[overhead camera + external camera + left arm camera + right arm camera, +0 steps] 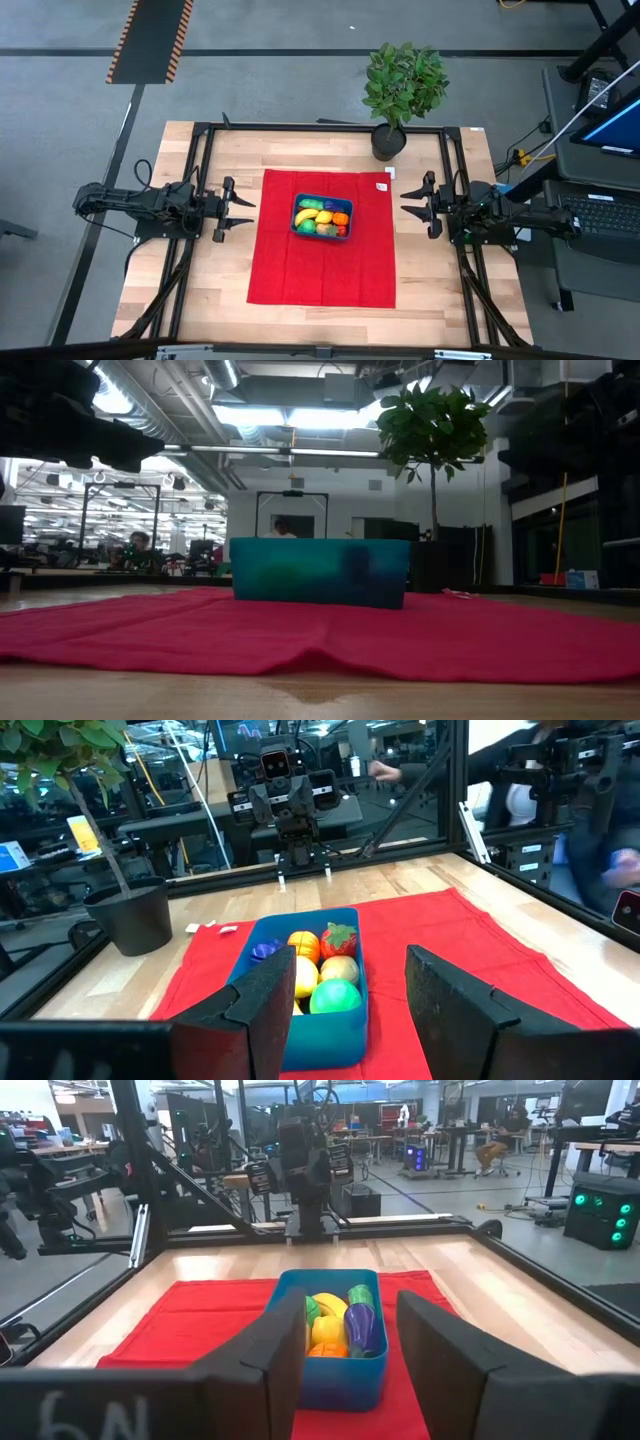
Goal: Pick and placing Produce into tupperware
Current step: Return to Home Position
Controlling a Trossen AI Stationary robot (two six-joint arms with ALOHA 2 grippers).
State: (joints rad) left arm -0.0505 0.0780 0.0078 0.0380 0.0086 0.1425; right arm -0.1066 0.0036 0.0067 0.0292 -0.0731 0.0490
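The teal-blue tupperware [322, 217] stands on its base on the red cloth [322, 265], mid-table, a little toward the far edge. The produce [324, 218] lies inside it: yellow, orange, green, red and purple toy pieces [322, 970] [340, 1325]. In the low view the tupperware [320, 571] shows only its side wall. My left gripper [243, 209] hovers open, level, off the cloth's left edge, fingers [255, 1010] pointing at the container. My right gripper [411, 203] hovers open, level, off the cloth's right edge, fingers [440, 1340] pointing at it too. Both hold nothing.
A potted leafy plant [400, 92] stands at the table's far edge, right of centre. A small white tag [381, 185] lies at the cloth's far right corner. A black frame [200, 150] borders the table. Bare wood lies around the cloth. People show in the room behind.
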